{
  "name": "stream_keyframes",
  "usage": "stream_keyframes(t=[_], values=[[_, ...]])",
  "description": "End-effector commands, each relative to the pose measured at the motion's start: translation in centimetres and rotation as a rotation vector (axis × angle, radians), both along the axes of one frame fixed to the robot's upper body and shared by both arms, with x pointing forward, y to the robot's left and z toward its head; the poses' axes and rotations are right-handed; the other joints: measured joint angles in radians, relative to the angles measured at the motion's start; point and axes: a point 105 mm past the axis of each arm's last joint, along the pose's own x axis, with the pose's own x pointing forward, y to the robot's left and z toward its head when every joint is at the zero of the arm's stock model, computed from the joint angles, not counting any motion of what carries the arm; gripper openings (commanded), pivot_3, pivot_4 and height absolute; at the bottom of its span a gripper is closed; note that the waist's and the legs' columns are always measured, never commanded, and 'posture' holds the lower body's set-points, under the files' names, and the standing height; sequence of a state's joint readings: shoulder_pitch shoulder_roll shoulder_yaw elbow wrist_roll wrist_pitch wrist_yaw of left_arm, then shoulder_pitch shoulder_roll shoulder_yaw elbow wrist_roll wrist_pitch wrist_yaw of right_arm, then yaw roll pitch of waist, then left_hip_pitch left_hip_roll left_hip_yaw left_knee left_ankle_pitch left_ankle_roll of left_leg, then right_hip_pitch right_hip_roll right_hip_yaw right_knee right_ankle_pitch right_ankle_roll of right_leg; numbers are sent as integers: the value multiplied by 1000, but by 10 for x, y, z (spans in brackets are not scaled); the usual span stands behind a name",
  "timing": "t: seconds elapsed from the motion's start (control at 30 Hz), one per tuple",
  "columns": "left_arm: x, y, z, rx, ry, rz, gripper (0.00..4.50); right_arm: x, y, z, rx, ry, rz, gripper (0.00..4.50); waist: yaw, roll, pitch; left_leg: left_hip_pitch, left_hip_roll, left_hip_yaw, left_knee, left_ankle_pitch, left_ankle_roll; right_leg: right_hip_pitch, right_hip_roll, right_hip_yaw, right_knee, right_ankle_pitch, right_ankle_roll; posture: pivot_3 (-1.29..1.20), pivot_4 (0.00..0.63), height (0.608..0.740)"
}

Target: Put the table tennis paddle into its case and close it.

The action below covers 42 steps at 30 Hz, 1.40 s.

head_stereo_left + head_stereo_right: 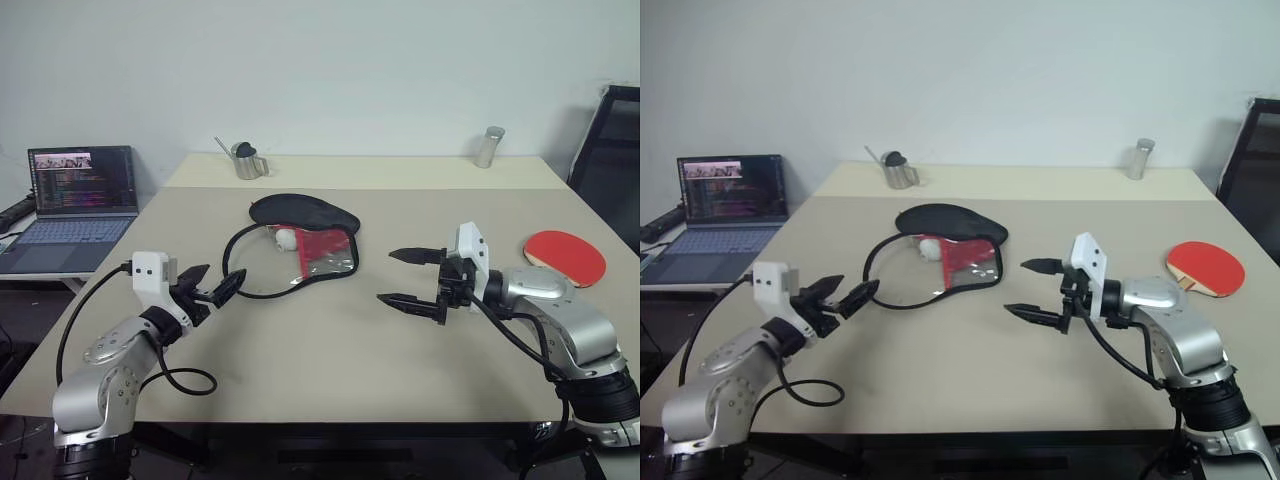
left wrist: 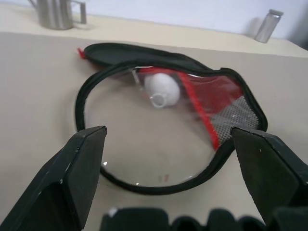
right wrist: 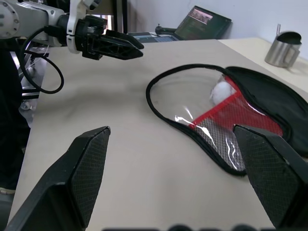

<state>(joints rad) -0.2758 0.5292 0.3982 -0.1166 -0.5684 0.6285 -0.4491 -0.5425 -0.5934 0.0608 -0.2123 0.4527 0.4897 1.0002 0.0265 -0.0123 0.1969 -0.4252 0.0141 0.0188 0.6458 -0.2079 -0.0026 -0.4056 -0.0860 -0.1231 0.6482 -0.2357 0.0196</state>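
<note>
The case (image 1: 303,212) lies unzipped in the middle of the table, its black half toward the far side. Its clear and red flap (image 1: 318,255), edged by a black zip rim, is spread toward me, with a white table tennis ball resting inside. The table tennis paddle (image 1: 566,256) lies red face up at the right side of the table. My left gripper (image 1: 222,277) hovers open just left of the case, pointing at it, with the case's opening (image 2: 144,144) ahead. My right gripper (image 1: 385,277) hangs open between case and paddle, pointing left. Neither holds anything.
A metal cup (image 1: 247,160) and a metal shaker (image 1: 489,146) stand on the far table strip. An open laptop (image 1: 80,195) sits on a lower desk at the left. A black chair (image 1: 612,160) stands at the right. The table's front edge (image 1: 330,412) lies below my arms.
</note>
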Motion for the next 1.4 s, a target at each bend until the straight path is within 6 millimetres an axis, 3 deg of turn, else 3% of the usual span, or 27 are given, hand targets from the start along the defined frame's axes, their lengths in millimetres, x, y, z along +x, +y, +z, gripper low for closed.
stream_keyframes(t=[0.03, 0.3, 0.5, 0.8, 1.4], values=[[9, 17, 9, -30, -5, 96, 4500, -3, 6, 13, 21, -52, 22, 4467, -2, 0, 0, 0, 0, 0, 0, 0, 0, 0, 0, 0, 0, 0, 0, 0, 150, 740], [41, 41, 1, -108, 63, 196, 4500, -4, 11, 10, 28, -55, 27, 4467, -3, -2, 0, 0, 0, 1, 0, 0, 0, 0, 0, 0, 1, 0, 0, 0, 150, 740], [61, 46, -9, -158, 135, 226, 4500, -4, 11, 9, 31, -60, 18, 4467, -3, -5, 2, 0, 0, 3, 0, 0, 0, -1, 0, 0, 0, 1, 1, 0, 150, 740], [86, 28, -30, -166, 264, 183, 4500, -4, 11, 9, 30, -66, 6, 4467, -3, -7, 2, 0, 0, 7, 0, 0, 0, -1, 0, 0, 1, 1, 1, 0, 150, 740], [103, 5, -19, -170, 311, 50, 4500, -1, 12, 9, 33, -80, -15, 4467, -4, -10, 3, 0, 0, 9, 0, 0, 0, -1, 0, 0, 1, 2, 1, 0, 150, 740]])
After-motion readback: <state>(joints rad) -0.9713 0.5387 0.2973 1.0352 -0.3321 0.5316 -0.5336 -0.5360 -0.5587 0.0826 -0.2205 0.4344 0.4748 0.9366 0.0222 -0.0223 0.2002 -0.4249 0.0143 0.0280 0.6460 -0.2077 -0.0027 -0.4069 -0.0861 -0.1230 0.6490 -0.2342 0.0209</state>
